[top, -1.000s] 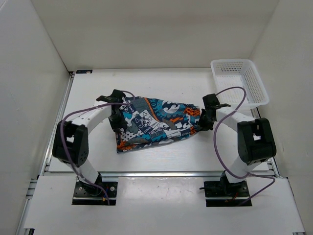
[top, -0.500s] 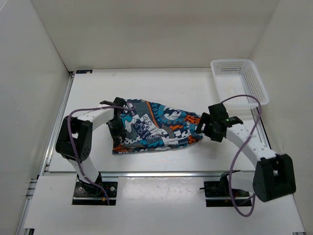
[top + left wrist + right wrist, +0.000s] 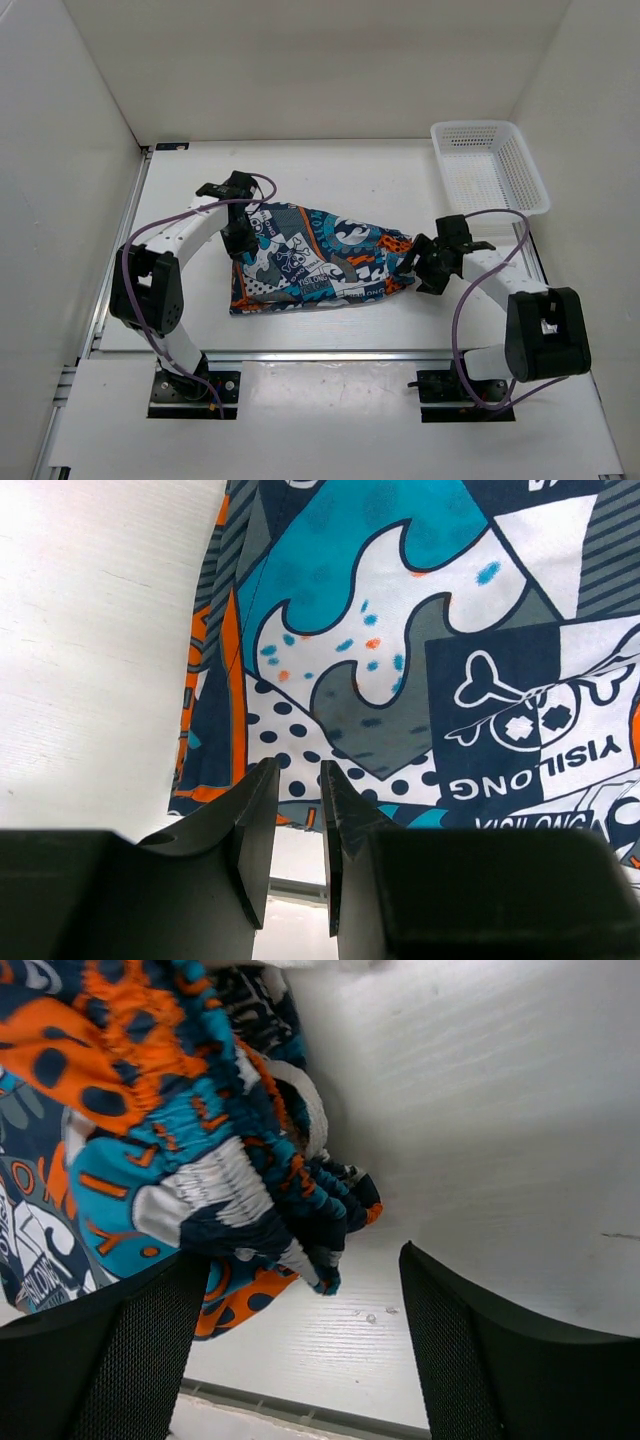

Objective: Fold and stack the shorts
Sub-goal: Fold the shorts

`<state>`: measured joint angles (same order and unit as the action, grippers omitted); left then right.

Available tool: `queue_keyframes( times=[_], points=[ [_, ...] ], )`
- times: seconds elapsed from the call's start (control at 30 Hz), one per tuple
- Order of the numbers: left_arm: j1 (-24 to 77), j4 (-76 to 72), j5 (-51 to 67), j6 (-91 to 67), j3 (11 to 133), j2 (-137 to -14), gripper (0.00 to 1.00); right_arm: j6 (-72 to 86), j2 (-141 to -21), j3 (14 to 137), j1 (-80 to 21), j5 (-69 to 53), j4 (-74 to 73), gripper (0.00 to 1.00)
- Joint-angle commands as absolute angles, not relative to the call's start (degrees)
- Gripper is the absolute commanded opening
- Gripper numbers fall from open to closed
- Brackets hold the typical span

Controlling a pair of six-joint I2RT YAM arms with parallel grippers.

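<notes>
The shorts (image 3: 320, 262) lie spread across the table in the top view, in a teal, orange, navy and white cartoon print. My left gripper (image 3: 238, 232) hovers over their far-left corner. In the left wrist view its fingers (image 3: 250, 825) stand a narrow gap apart with nothing between them, and the printed shorts (image 3: 420, 650) lie flat beyond the tips. My right gripper (image 3: 428, 266) sits at their right end. Its jaws are wide open in the right wrist view (image 3: 310, 1350), and the shorts' bunched elastic waistband (image 3: 250, 1190) rests loose just beside the left finger (image 3: 120, 1360).
A white mesh basket (image 3: 488, 168) stands at the far right corner of the table. White walls close in the back and both sides. A metal rail (image 3: 320, 352) runs along the table's near edge, close to the shorts' lower hem.
My right gripper has opened and let go of the shorts' right end. The shorts slid toward the near edge, then stayed put. My left gripper stayed over their far-left corner.
</notes>
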<state>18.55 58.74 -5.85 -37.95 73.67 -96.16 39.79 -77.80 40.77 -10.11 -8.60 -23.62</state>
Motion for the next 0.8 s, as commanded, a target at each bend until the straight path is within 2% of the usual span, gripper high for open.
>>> queue_keyframes(
  times=[0.0,0.23,0.47,0.6,0.77],
  points=[
    [18.6,58.5,-6.9,-37.4,73.4,-95.7,0.35,43.1,-80.1,37.9,-9.8,-11.6,-15.4,0.78],
    [17.6,57.8,-5.9,-37.4,72.9,-96.8,0.35,45.6,-82.1,34.7,-9.8,-6.3,-11.4,0.64],
    [15.8,57.8,-5.4,-35.8,72.9,-97.3,0.35,46.7,-85.5,35.3,-12.1,-1.9,-8.2,0.43],
    [15.3,57.8,-5.4,-35.8,72.9,-96.8,0.35,47.2,-86.7,35.9,-12.7,-0.8,-8.2,0.27],
    [14.8,57.8,-5.4,-35.2,72.2,-96.8,0.35,47.2,-86.7,37.7,-13.8,1.3,-9.3,0.20]
  ],
)
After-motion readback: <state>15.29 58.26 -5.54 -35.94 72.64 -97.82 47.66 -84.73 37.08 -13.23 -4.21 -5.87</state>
